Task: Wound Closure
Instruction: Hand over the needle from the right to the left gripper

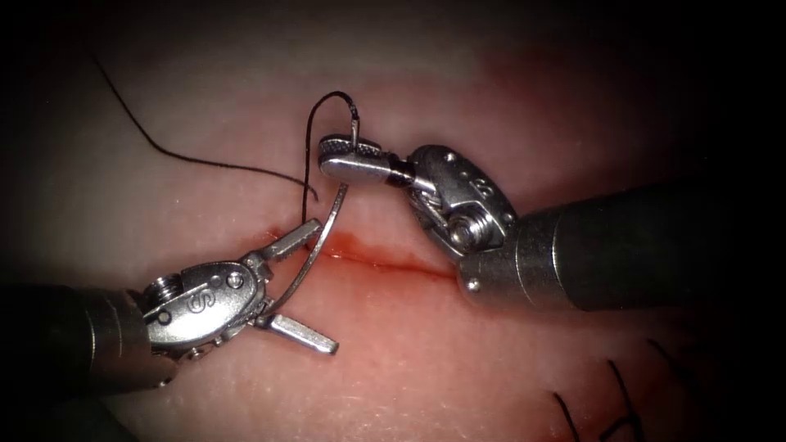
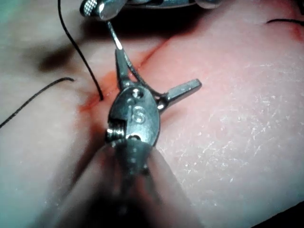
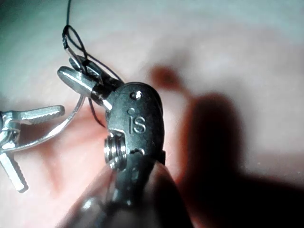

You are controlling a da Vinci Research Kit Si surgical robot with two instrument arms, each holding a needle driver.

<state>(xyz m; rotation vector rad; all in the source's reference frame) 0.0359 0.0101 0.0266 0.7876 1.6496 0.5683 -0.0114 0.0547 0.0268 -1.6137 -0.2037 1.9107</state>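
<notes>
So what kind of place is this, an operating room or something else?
Likely a bench suturing setup, not an operating room: two steel wristed tools, right gripping a curved steel needle near its thread end, left open, over pale pork tissue.

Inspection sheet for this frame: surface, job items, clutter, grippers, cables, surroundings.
Surface: tissue, pale and pink, with the cut running across it; red fluid lies along the cut.
Job's things: needle is clear of the tissue, held near its thread end. Thread arcs over from that end, goes down to the tissue just left of the needle and trails off toward the upper left.
Clutter: cut ends of thread at lower right.
Grippers: right tool is shut on the needle. Left tool is open, one jaw on each side of the needle's curve, holding nothing.
Cables: nothing seen.
Surroundings: dark beyond the lit tissue.
</notes>
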